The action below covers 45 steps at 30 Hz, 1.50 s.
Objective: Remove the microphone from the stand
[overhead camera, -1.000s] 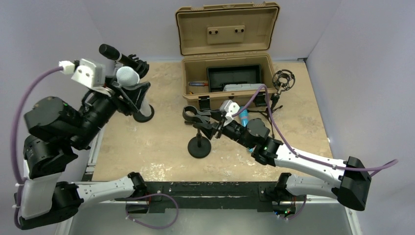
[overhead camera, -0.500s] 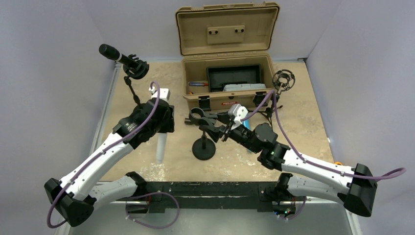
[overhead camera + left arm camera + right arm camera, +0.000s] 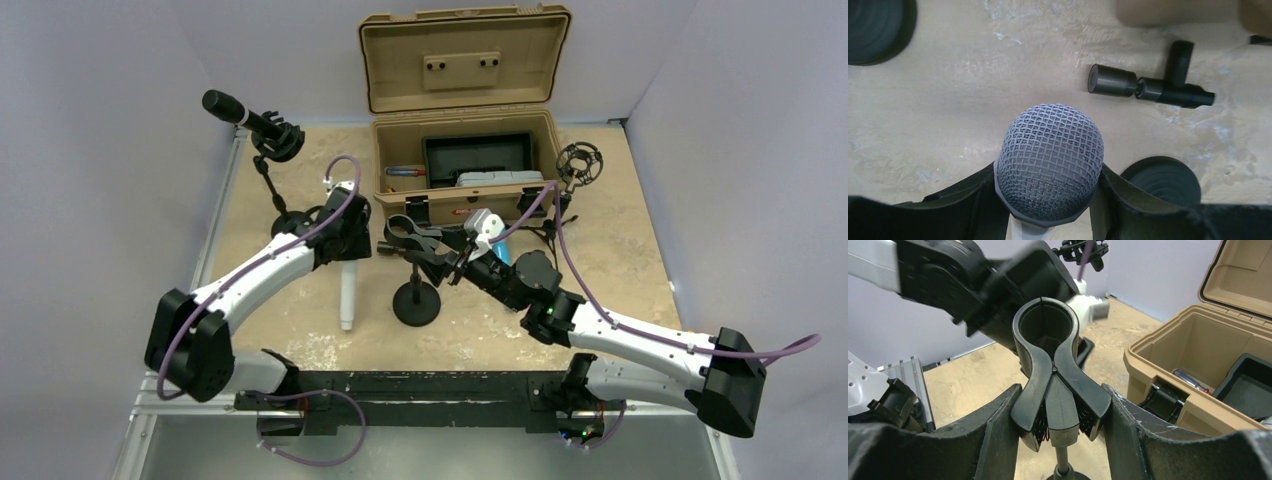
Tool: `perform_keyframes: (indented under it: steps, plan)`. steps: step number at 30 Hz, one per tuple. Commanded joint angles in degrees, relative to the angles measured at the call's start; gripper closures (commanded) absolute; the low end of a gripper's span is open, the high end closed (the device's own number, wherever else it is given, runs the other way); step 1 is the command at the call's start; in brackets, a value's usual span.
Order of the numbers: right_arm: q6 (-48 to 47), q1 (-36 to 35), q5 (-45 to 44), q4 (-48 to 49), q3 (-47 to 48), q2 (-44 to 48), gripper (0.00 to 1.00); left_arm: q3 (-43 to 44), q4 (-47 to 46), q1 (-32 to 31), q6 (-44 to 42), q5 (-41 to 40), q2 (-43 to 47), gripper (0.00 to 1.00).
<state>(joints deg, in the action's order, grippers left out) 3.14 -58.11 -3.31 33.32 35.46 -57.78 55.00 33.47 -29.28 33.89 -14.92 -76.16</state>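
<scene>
The microphone (image 3: 1050, 160), with a white handle (image 3: 348, 295) and a grey mesh head, is clear of the stand and held just under its head by my left gripper (image 3: 1048, 197), which is shut on it. In the top view the left gripper (image 3: 345, 243) hangs left of the stand (image 3: 415, 300), with the handle pointing toward the near edge. The stand's black clip (image 3: 1045, 322) is empty. My right gripper (image 3: 1058, 425) is shut on the clip's handles (image 3: 440, 258).
An open tan toolbox (image 3: 465, 195) stands at the back. A black microphone (image 3: 235, 110) sits in another stand at the back left; its base (image 3: 873, 30) is close by. A shock-mount stand (image 3: 579, 165) is at the right. A black fitting (image 3: 1148, 87) lies on the table.
My left arm has swung from high on the left down to the table's middle, carrying the white microphone beside the stand. The right gripper has stayed on the clip.
</scene>
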Motion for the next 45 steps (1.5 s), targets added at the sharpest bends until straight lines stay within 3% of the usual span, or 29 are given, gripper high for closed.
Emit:
perform_keyframes:
  steps: [1,12,25,29,37,41,45]
  plan:
    - [1.65,0.14,-0.39,1.74,1.54,-0.76,1.0,1.39,-3.68,0.41,1.33,1.75,-5.07,0.98]
    - [1.69,0.1,-0.91,1.38,1.25,-1.36,1.0,1.04,-3.55,0.41,3.58,2.22,-9.47,0.59]
    - [1.26,0.1,-0.91,1.49,1.45,-1.54,1.0,0.88,-2.99,0.36,3.31,3.45,-8.28,0.35]
    - [1.17,0.1,-0.58,1.66,1.22,-1.57,1.0,0.7,-2.16,0.45,3.48,4.32,-6.6,0.34]
    - [1.5,0.1,-0.47,1.95,1.06,-1.73,0.98,-0.09,0.01,0.45,3.23,11.96,7.22,0.31]
    - [1.78,0.1,0.09,1.93,1.04,-1.31,0.83,2.05,2.5,0.4,1.83,17.85,17.93,0.25]
    - [1.76,0.05,0.48,0.49,1.57,-0.31,0.55,5.7,3.93,0.45,1.47,22.72,25.68,0.14]
